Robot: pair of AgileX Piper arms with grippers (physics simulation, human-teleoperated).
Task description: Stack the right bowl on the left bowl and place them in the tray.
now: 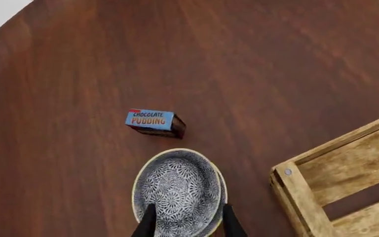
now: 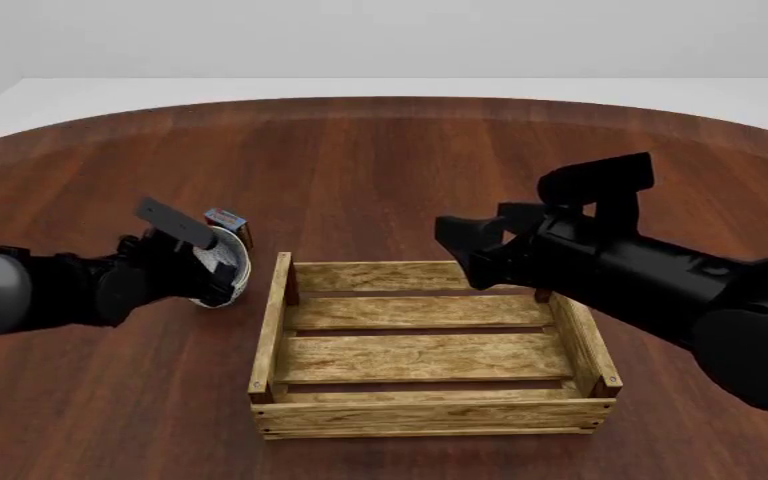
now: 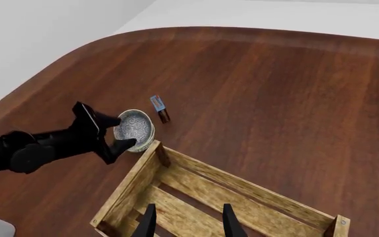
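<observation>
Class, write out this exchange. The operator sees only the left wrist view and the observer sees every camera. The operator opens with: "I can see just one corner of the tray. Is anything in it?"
Observer: No. The front view shows the whole tray, and only its bare slats are visible inside.
Operator: Where is the right gripper?
Observer: The right gripper hangs over the tray with its fingers apart, holding nothing.
Operator: How do the bowls sit relative to the whole tray?
Observer: The bowls are outside the tray, just off its far left corner, with the left gripper at them.
</observation>
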